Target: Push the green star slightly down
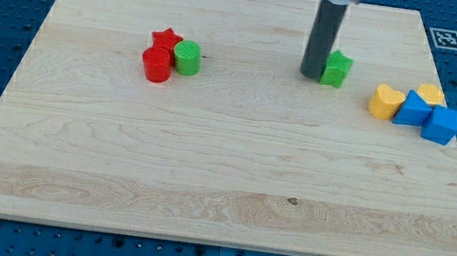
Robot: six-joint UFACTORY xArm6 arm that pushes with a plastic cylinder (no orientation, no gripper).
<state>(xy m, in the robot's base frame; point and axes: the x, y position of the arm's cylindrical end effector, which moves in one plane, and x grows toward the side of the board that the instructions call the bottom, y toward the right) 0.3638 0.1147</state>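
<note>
The green star lies on the wooden board in the upper right part of the view. My tip is at the star's left side, touching or nearly touching it. The dark rod rises from there to the view's top and hides a little of the board behind it.
A red star, a red cylinder and a green cylinder cluster at upper left. At the right sit a yellow heart, another yellow block and two blue blocks. A marker tag is at the top right corner.
</note>
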